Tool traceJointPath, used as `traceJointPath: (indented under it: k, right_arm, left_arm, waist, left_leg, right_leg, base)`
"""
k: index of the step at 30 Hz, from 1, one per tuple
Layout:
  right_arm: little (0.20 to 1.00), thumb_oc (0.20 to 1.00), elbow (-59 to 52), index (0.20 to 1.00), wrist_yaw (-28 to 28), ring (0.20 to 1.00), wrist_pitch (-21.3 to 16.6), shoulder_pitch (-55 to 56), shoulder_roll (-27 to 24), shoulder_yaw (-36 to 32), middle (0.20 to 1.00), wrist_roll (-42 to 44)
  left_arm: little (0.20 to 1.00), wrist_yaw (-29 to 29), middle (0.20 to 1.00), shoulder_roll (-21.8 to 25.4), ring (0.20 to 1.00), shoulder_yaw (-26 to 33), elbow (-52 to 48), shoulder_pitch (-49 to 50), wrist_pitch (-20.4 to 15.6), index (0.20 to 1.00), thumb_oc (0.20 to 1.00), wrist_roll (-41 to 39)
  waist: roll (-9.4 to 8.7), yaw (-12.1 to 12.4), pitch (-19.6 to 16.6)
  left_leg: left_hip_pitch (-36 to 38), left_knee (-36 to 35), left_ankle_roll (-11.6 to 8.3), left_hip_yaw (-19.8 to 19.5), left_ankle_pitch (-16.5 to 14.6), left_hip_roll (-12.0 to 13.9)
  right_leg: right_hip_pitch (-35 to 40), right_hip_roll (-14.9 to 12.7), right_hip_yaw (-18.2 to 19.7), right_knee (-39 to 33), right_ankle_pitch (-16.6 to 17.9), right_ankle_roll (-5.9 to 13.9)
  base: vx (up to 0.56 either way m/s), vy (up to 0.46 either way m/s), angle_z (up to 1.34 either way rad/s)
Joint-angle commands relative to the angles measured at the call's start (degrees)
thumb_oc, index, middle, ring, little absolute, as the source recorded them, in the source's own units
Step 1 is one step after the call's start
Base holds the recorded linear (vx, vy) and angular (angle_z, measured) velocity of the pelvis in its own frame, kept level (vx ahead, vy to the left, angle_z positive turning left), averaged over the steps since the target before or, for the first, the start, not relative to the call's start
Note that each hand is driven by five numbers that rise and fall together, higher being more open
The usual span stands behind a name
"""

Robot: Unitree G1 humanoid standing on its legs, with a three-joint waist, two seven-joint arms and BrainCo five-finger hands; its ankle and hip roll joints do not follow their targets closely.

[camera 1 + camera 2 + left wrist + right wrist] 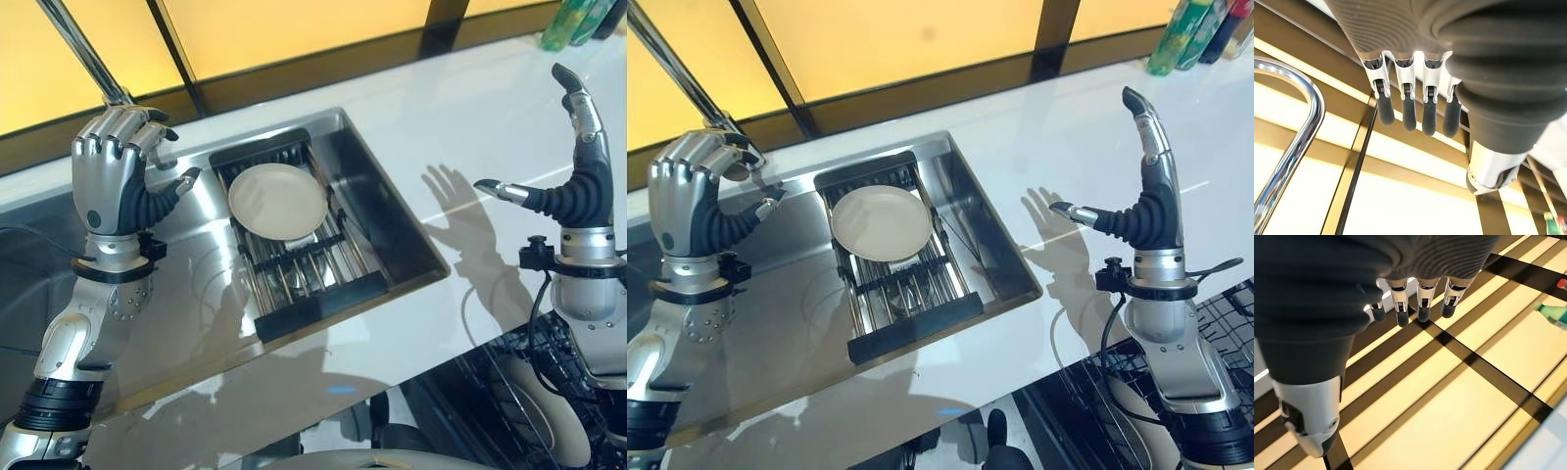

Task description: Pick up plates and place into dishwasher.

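Cream plate (277, 201) lies flat on the sink rack (294, 264), between and below both raised, empty robot hands: left robot hand (118, 176) loosely curled, right robot hand (578, 191) spread. Its rim should be pinched, then tilted free.

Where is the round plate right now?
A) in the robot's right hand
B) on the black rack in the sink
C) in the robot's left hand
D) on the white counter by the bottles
B: the plate lies on the rack inside the sink, while the left hand and right hand are both raised and hold nothing.
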Motion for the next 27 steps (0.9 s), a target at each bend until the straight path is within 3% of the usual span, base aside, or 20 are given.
traceJointPath:
  k: [1,4,8,9,10,13,18,22,27]
  right_arm:
    - [1.0,1.0,-3.6,1.0,0.0,1.0,-3.3,2.3,-0.1,-1.5,1.0,2.8]
    - [1.0,1.0,-3.9,1.0,0.2,1.0,-3.4,3.4,-0.2,-1.8,1.0,3.5]
    - [1.0,1.0,-4.6,1.0,0.9,1.0,-2.8,5.0,-0.8,-2.5,1.0,4.8]
    - [1.0,1.0,-4.6,1.0,1.1,1.0,-2.7,5.5,-1.2,-2.7,1.0,5.3]
    - [1.0,1.0,-4.8,1.0,1.1,1.0,-2.4,5.6,-1.6,-2.7,1.0,5.6]
    - [1.0,1.0,-4.6,1.0,0.8,1.0,-1.6,5.4,-3.0,-1.4,1.0,6.3]
    - [1.0,1.0,-3.7,1.0,0.3,1.0,-0.8,4.9,-5.1,1.2,1.0,7.3]
    - [1.0,1.0,-2.2,1.0,-1.2,1.0,-0.4,2.3,-6.9,4.6,1.0,6.8]
    - [1.0,1.0,-0.7,1.0,-2.3,1.0,-0.6,-0.7,-8.2,7.0,1.0,6.8]
  left_arm:
    - [0.2,-1.1,0.2,2.1,0.2,1.9,-0.6,2.4,-1.3,0.2,0.2,-2.4]
    - [0.2,-4.1,0.2,3.3,0.2,2.1,-0.6,3.8,-2.5,0.2,0.2,-3.3]
    - [0.2,-13.2,0.2,4.6,0.2,1.1,-1.5,5.8,-5.0,0.2,0.2,-5.0]
    - [0.73,-17.7,0.73,5.3,0.73,0.2,-1.7,6.4,-4.8,0.73,0.73,-6.5]
    - [1.0,-20.6,1.0,6.1,1.0,-1.0,-2.0,6.9,-4.3,1.0,1.0,-6.9]
    - [1.0,-24.0,1.0,8.5,1.0,-4.9,-1.1,6.7,-3.2,1.0,1.0,-6.6]
    - [1.0,-25.1,1.0,11.3,1.0,-13.1,2.0,4.2,-0.5,1.0,1.0,-5.4]
    - [1.0,-22.4,1.0,11.7,1.0,-21.6,6.7,-0.8,2.5,1.0,1.0,-3.7]
    - [1.0,-19.1,1.0,11.0,1.0,-26.3,11.1,-5.0,4.6,1.0,1.0,-3.3]
  waist:
    - [-1.56,0.8,-7.2]
    - [-1.37,0.6,-7.9]
    - [-0.97,0.3,-8.2]
    - [-0.72,0.1,-8.1]
    - [-0.46,0.0,-7.8]
    - [0.0,-0.6,-7.1]
    - [0.35,-1.8,-5.9]
    - [0.49,-2.6,-3.8]
    - [0.39,-3.0,-2.3]
  left_leg:
    - [-1.1,1.2,0.74,0.2,-1.2,-1.3]
    - [-0.3,1.0,0.71,-0.1,-1.2,-1.2]
    - [0.2,1.3,0.66,-0.1,-1.3,-1.0]
    - [0.3,1.4,0.68,-0.1,-1.3,-0.9]
    - [0.5,1.4,0.65,-0.1,-1.3,-0.8]
    - [1.1,1.4,0.72,0.1,-1.2,-0.7]
    - [1.2,1.6,0.85,0.5,-1.1,-0.5]
    - [-0.6,2.7,0.89,0.8,-1.2,-0.5]
    - [-2.6,3.6,0.99,1.1,-1.1,-0.5]
  right_leg:
    - [-0.8,0.3,0.6,7.5,-5.4,2.49]
    - [-0.1,0.6,0.9,7.4,-5.6,2.41]
    - [0.5,0.8,1.1,7.5,-5.8,2.35]
    - [0.6,0.9,1.3,7.6,-5.8,2.33]
    - [0.7,0.9,1.3,7.7,-5.7,2.38]
    - [1.0,0.8,1.6,7.8,-5.6,2.64]
    - [0.7,0.3,2.3,8.0,-5.2,3.3]
    - [-1.4,0.0,3.3,9.0,-4.8,3.86]
    - [-3.5,0.0,4.4,9.6,-4.4,4.03]
  base:
    - [0.06,-0.039,0.0]
    - [0.07,-0.046,-0.01]
    - [0.08,-0.021,-0.01]
    - [0.08,0.008,-0.01]
    - [0.09,0.015,-0.01]
    - [0.09,0.021,0.0]
    - [0.09,0.047,-0.02]
    - [-0.01,0.06,-0.06]
    - [-0.05,0.034,-0.08]
